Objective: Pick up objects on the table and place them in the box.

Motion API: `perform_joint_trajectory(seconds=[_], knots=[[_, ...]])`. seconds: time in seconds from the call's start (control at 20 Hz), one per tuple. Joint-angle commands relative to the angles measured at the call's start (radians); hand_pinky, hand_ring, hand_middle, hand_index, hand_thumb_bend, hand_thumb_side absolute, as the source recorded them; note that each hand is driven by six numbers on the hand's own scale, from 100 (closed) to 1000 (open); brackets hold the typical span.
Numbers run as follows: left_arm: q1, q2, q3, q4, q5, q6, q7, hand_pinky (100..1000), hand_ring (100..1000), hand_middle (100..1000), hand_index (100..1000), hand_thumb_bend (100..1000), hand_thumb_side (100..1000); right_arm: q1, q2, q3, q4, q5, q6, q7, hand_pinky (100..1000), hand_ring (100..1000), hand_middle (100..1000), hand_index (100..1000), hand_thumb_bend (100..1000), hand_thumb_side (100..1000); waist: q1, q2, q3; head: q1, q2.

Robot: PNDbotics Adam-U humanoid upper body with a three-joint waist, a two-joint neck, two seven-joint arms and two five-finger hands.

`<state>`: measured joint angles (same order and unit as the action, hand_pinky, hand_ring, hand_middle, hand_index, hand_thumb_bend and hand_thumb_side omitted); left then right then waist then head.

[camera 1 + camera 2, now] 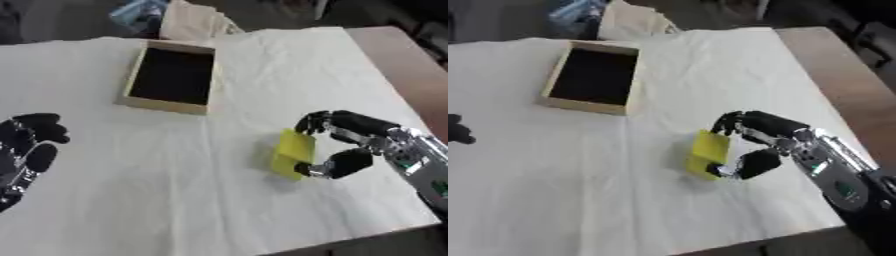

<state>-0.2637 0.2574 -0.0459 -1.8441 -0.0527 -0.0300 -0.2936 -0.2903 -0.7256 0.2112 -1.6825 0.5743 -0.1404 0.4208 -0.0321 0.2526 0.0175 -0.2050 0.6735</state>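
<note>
left hand [24, 150] idles open at the near left edge. right hand [759, 142] pinches the yellow block [708, 154], standing on the cloth [157, 185] well short of the box [131, 82]. held only by its edge, the block could tip or slip during lifting.

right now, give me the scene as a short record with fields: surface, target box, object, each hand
surface: table covered by a white cloth, brown tabletop bare along the right side
box: wooden box with a dark inside, far left of centre, nothing visible in it
object: yellow block, right of centre, nearer than the box
right hand: right hand with fingers above and thumb below curled round the yellow block's right side
left hand: left hand at the left edge, fingers relaxed, holding nothing
task state: block not yet in the box
</note>
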Motion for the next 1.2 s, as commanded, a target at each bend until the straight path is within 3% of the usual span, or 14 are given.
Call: perform_joint_trajectory(seconds=[0.05,0.45,0.75,1.2], knots=[[-0.011,0.016,-0.002,-0.012,0.000,-0.001,-0.005,852,655,623,782,536,635,-0.012,-0.017,-0.006,-0.005,0.008,-0.001,-0.011,744,760,816,814,378,578,0.000,-0.014,0.000,-0.002,0.003],[-0.012,0.016,-0.003,-0.012,-0.001,-0.001,-0.006,852,655,623,782,536,635,-0.013,-0.017,-0.004,-0.002,0.012,-0.009,-0.018,740,751,799,740,329,480,-0.002,-0.014,0.002,-0.003,0.004],[-0.012,0.017,-0.002,-0.012,-0.001,0.000,-0.006,852,655,623,782,536,635,-0.008,-0.030,-0.016,-0.039,-0.015,-0.015,-0.032,739,747,791,674,286,458,-0.005,-0.014,0.002,-0.001,0.003],[-0.013,0.021,-0.003,-0.012,-0.006,0.000,-0.011,852,655,623,782,536,637,-0.064,-0.151,-0.071,-0.185,-0.125,-0.010,-0.036,752,758,801,700,288,499,-0.013,-0.012,0.008,-0.005,-0.004]])
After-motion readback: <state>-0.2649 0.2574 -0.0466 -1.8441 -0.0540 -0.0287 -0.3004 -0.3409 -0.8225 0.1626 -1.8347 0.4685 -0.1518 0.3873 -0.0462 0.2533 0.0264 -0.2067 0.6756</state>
